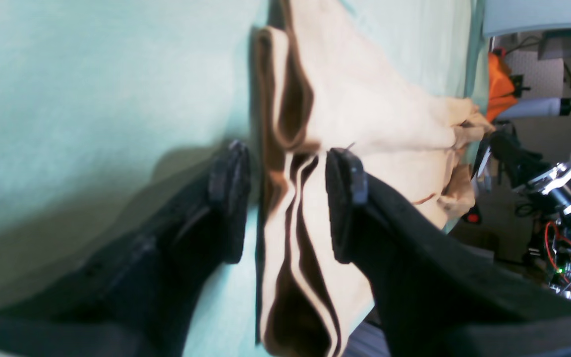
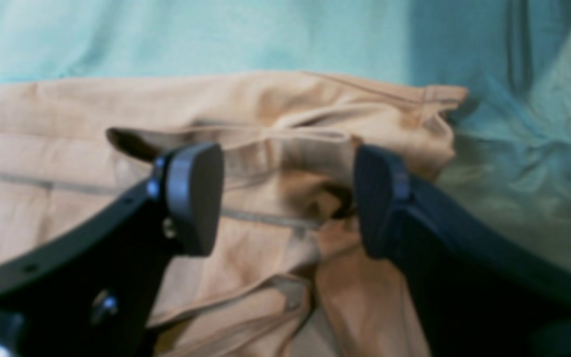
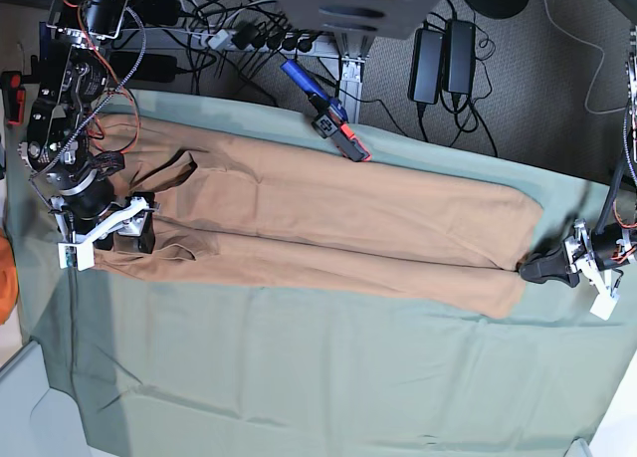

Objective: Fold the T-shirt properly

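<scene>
the plain tan cotton t-shirt lies as a long folded band across the sage-green cloth sheet (image 3: pixel 299 377). my left gripper (image 1: pixel 285 183) straddles its layered end, spread; my right gripper (image 2: pixel 288 198) hangs spread over the bunched end. pinching only some layers could undo the fold.

No legible text, labels, brand marks or numbers anywhere: nothing readable on the T-shirt (image 2: pixel 285 124) cloth between either set of jaws, and none on the green sheet (image 3: pixel 299 367) beyond them.
</scene>
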Controlling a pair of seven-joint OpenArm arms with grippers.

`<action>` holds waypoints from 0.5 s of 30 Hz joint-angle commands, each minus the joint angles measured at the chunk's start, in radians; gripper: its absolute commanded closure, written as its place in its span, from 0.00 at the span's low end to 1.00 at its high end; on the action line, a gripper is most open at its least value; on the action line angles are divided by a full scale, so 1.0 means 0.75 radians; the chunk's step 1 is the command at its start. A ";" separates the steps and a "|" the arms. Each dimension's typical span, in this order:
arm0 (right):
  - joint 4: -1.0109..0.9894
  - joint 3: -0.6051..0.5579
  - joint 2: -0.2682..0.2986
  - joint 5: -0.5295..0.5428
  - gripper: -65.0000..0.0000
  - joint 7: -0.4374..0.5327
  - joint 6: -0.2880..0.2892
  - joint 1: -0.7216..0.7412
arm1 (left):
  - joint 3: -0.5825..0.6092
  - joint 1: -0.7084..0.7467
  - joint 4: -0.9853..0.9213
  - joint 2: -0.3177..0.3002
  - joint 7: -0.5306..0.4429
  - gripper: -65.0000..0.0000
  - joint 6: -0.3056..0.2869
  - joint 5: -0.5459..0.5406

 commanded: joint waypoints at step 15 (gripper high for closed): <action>0.022 0.010 0.018 0.014 0.36 0.026 0.076 0.015 | -0.003 0.009 0.141 0.081 0.063 0.56 -0.025 -0.024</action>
